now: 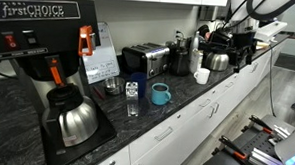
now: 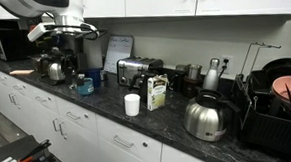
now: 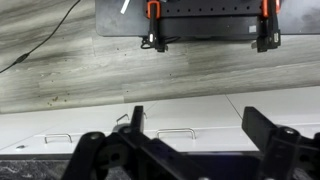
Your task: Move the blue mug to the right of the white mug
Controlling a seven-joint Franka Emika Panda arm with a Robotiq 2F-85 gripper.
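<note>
Two small ceramic mugs sit apart on a dark speckled tabletop (image 1: 181, 106) above white cabinets. In both exterior views the blue mug (image 1: 160, 93) stands upright with a darker inside; whether it holds anything cannot be told. The plain white mug (image 1: 202, 75) lies at its 2 o'clock, farther along the tabletop.

One shiny silver object, with a dark-blue cup behind it, stands just beside the blue mug at 9 o'clock. One boxy chrome-and-black toaster (image 1: 145, 59) sits at the mug's 11 o'clock, against the wall.

Two rounded steel carafes share the surface. The near carafe (image 1: 76, 119) rests on the black tray of a coffee machine (image 1: 40, 33), and the far carafe (image 1: 219, 61) stands at 2 o'clock of the white mug.

In an exterior view a printed carton (image 2: 157, 90) stands just beside the white mug at 2 o'clock. At 3 o'clock in the same frame, a black wire rack (image 2: 258, 120) holds one pink bowl (image 2: 288, 87).

In the wrist view the end effector (image 3: 192, 112) has its two dark fingers (image 3: 135, 120) spread wide with nothing between them. Beyond the fingers are white cabinet doors with four metal bar handles, and wood-grain flooring (image 3: 60, 70) runs past the doors. At 12 o'clock a black board (image 3: 205, 15) carries two orange clamps.
</note>
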